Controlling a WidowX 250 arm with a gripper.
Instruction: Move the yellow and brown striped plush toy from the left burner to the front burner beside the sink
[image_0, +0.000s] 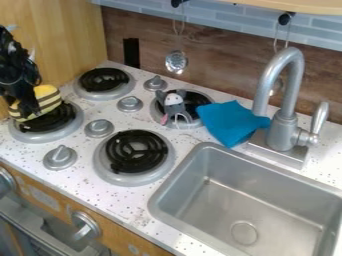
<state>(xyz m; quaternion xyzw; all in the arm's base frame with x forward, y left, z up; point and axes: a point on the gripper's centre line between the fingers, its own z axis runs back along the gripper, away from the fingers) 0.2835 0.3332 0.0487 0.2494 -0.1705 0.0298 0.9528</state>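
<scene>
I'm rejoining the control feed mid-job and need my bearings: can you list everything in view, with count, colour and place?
striped plush toy: 1, yellow and black, on the left front burner, at the gripper
mouse toy: 1, grey, on the right back burner
cloth: 1, blue, between that burner and the faucet
burners: 4, black coils in silver pans, left of the sink
stovetop knobs: 4, silver, among the burners
front knobs: 2, silver, on the wooden front
sink: 1, silver, lower right
faucet: 1, silver, behind the sink
hanging utensils: 2, silver, on black wall hooks
counter: 1, speckled white
gripper: 1, black, upper left
</scene>
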